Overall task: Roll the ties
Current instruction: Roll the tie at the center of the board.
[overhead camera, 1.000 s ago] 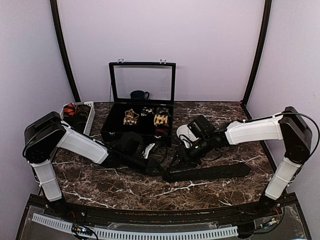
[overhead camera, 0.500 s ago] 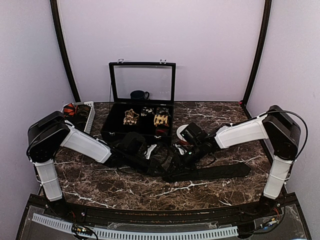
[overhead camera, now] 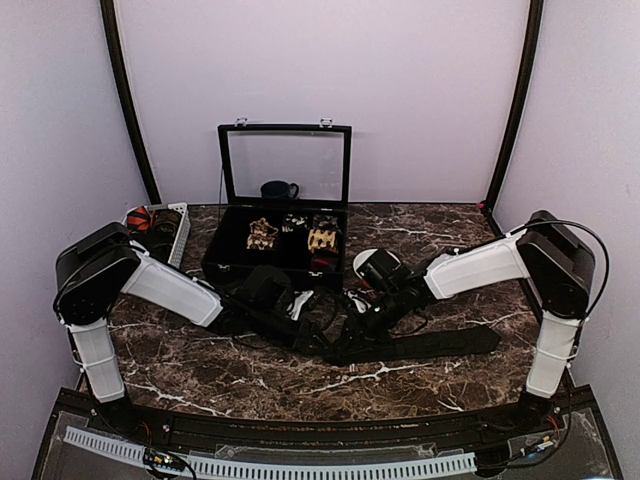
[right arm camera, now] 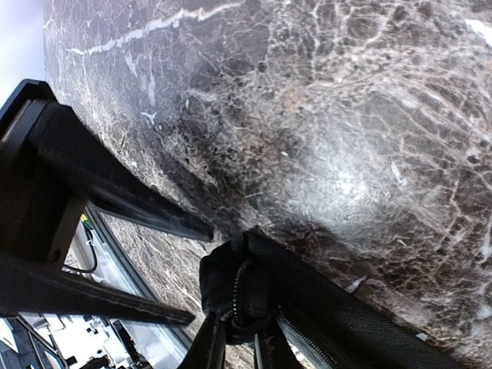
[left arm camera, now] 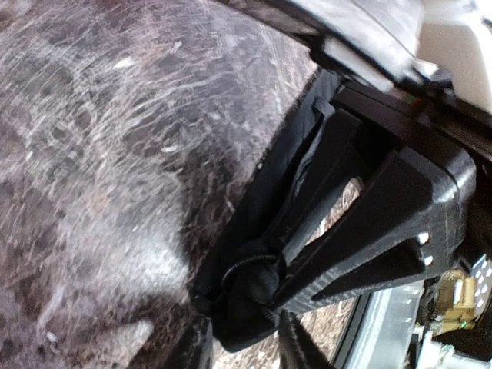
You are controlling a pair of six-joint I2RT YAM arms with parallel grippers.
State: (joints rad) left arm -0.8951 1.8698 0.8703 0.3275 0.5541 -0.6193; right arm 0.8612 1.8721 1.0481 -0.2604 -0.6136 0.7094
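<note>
A plain black tie point(overhead camera: 430, 345) lies flat across the marble table, and its left end is wound into a small roll point(overhead camera: 336, 346). Both grippers meet at that roll. My right gripper point(overhead camera: 347, 334) reaches in from the right. In the right wrist view, that gripper point(right arm camera: 238, 347) has its jaws pinched on the roll point(right arm camera: 244, 296). My left gripper point(overhead camera: 320, 336) comes from the left. In the left wrist view, its fingers point(left arm camera: 296, 352) stand apart on either side of the roll point(left arm camera: 254, 290), loosely around it. The right gripper's fingers point(left arm camera: 369, 231) cross above the roll there.
A black case point(overhead camera: 222, 262) with its glass lid point(overhead camera: 285, 165) raised stands behind the arms, with rolled ties point(overhead camera: 262, 235) in its compartments. A white basket point(overhead camera: 178, 228) at the back left holds a red patterned tie point(overhead camera: 140, 218). Thin black cables point(overhead camera: 322, 300) lie near the grippers.
My right arm has swung left and down to the rolled end, and its jaws have narrowed onto it. The left jaws have widened a little around the roll.
</note>
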